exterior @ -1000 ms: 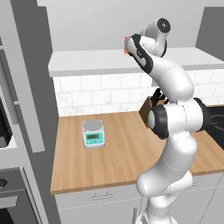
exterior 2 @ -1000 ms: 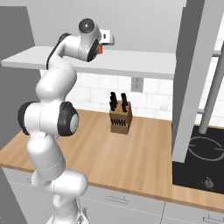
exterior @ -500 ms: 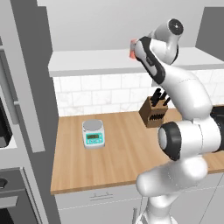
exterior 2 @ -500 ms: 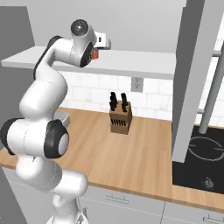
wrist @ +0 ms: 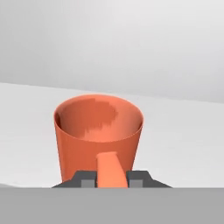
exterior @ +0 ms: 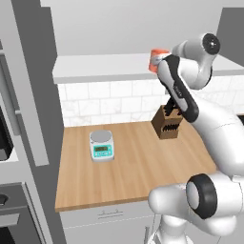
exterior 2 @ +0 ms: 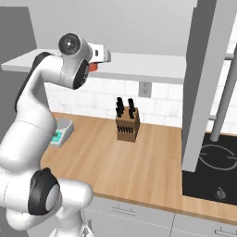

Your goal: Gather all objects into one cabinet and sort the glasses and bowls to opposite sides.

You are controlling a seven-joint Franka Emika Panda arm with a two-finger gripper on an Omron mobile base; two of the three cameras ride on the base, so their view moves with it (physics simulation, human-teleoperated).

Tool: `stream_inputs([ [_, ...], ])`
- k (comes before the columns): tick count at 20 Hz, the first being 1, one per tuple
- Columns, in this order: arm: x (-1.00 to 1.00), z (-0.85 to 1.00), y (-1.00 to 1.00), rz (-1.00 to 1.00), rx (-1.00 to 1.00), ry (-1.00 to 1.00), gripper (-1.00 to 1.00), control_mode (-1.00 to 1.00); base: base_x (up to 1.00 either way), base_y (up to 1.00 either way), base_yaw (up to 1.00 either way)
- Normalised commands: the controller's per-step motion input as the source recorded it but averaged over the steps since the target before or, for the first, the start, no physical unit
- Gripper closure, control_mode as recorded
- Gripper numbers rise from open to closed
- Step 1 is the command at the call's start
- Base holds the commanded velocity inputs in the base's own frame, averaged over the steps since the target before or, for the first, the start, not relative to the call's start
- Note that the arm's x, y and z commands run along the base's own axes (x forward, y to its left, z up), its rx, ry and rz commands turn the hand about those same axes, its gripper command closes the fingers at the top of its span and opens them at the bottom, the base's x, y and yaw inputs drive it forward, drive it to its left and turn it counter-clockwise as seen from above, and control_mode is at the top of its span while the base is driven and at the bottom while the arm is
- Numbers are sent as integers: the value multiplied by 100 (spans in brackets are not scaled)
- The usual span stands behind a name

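Hand (wrist: 112, 179) of mine is clamped on the handle of the orange-red mug (wrist: 99, 133), held up at the pale shelf board (exterior: 102, 69) at twelve o'clock above the bench (exterior: 133, 162), so I judge gathering barely begun, sorting untouched.

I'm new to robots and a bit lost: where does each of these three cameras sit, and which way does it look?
Left base view: behind the arm's left, facing the counter, scale and knife block; arm rises at right.
Right base view: behind its right, same counter and block; arm at left.
Hand view: on the hand, facing the orange mug, whose handle the end effector is shut on.
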Motion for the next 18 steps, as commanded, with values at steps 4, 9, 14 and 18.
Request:
stream_inputs([
  [4, -100, 0, 0, -1, 0, -4, 100, -100, 0, 0, 0],
  [9, -100, -5, 0, -4, -2, -1, 100, -100, 0, 0, 0],
  [14, -100, -11, 0, -7, -1, 0, 100, -100, 0, 0, 0],
  [18, -100, -16, 0, -6, -1, 0, 100, -100, 0, 0, 0],
])
